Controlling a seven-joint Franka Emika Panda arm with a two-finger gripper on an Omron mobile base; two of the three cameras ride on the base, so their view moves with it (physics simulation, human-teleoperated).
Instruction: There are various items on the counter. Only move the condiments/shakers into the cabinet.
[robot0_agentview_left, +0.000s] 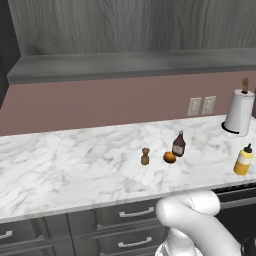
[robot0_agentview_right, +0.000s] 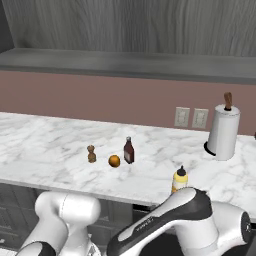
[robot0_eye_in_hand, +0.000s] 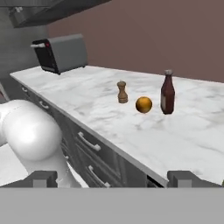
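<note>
From the left base view I see the counter (robot0_agentview_left: 75, 160) carrying a small wooden shaker (robot0_agentview_left: 145, 156), an orange fruit (robot0_agentview_left: 169, 157) just beside it, and a dark sauce bottle (robot0_agentview_left: 178, 144) close behind the fruit. The yellow squeeze bottle (robot0_agentview_left: 243, 160) stands well apart near the right edge, with the paper towel roll (robot0_agentview_left: 239, 111) behind it by the wall. The cabinet (robot0_agentview_left: 130, 25) hangs above, and I see nothing standing on its grey ledge.

In the right base view the yellow bottle sits at the front edge of the counter, partly behind my arm.

In the hand view my gripper (robot0_eye_in_hand: 113, 179) is spread wide and empty, off the counter's edge, looking at the shaker, fruit and sauce bottle. A toaster (robot0_eye_in_hand: 61, 53) sits at the far end.
</note>
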